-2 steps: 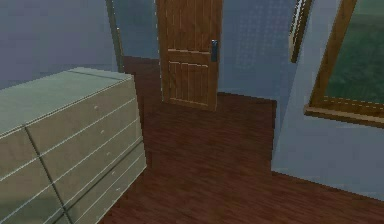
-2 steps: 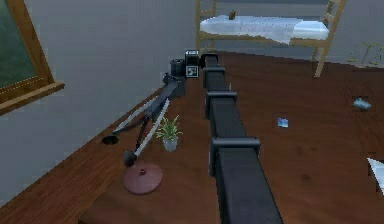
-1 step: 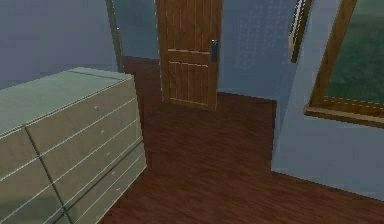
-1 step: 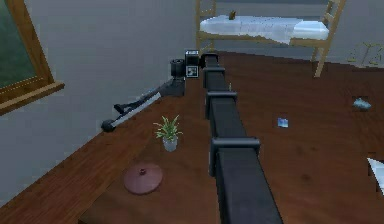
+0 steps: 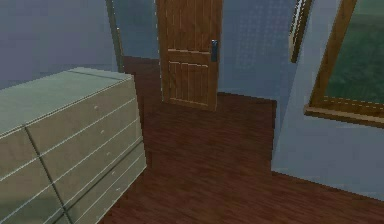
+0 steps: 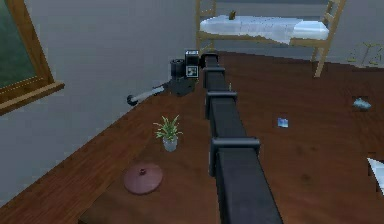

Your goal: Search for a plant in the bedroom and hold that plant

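On the wooden table [image 6: 100, 160], between the wall [image 6: 100, 50] and the arm [image 6: 235, 150], a small potted plant [image 6: 168, 131] stands near the gripper [image 6: 133, 99]. Judged light, with fragile leaves: grasp the stiff pot [image 6: 170, 144]. The gripper holds nothing; the state of its fingers cannot be told.

A potted plant [image 6: 168, 131] stands on the table [image 6: 310, 160] beside the arm [image 6: 233, 140].

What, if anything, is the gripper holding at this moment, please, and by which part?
Nothing: the gripper has only bare wall and floor behind its far end. The plant stands on the table, apart from it.
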